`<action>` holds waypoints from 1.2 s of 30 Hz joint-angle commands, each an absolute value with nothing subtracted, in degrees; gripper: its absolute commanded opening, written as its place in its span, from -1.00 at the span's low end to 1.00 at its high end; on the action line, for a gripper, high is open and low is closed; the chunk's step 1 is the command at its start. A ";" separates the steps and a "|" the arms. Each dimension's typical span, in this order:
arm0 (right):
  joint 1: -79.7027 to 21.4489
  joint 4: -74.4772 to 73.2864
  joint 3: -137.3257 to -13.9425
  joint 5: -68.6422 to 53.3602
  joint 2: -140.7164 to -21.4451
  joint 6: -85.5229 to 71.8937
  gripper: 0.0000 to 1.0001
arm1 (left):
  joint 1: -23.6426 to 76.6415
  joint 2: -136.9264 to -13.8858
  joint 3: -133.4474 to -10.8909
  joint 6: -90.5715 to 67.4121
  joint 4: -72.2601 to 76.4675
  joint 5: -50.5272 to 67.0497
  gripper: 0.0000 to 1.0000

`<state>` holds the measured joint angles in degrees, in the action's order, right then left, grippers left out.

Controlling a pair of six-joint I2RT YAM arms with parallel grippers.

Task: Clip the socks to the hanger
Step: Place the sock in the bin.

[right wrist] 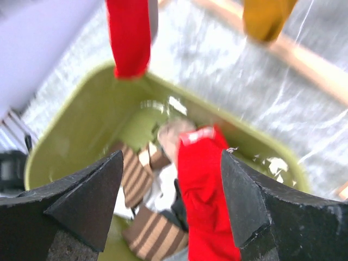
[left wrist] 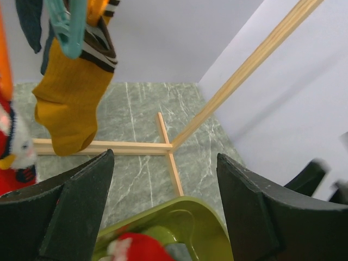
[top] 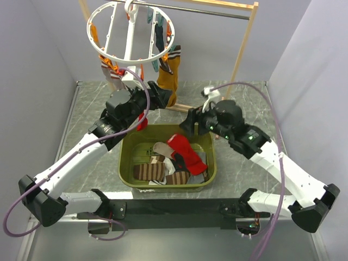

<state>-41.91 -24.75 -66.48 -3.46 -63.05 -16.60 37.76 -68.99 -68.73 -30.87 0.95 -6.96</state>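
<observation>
The white ring hanger (top: 130, 33) hangs from the rack's rod at the back. A mustard sock (top: 169, 73) and a dark sock (top: 159, 35) hang from its clips. A red sock (right wrist: 129, 38) also dangles, partly hidden behind my left arm in the top view. More socks lie in the green bin (top: 124, 163): a red one (top: 185, 153) and brown-striped ones (top: 149, 172). My left gripper (left wrist: 164, 157) is open and empty, level with the mustard sock (left wrist: 68, 103), over the bin's far rim. My right gripper (right wrist: 172, 155) is open above the red sock (right wrist: 204, 196) in the bin.
The wooden rack's foot bars (left wrist: 163, 145) lie on the marble table behind the bin. Its slanted post (top: 243, 46) rises at the back right. A teal clip (left wrist: 68, 27) hangs beside the mustard sock. Grey walls close in both sides.
</observation>
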 commanded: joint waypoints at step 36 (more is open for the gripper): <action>-53.00 -32.09 -59.86 4.83 -80.94 -7.91 0.00 | 40.78 -68.38 -71.54 -28.83 -1.85 -14.59 0.64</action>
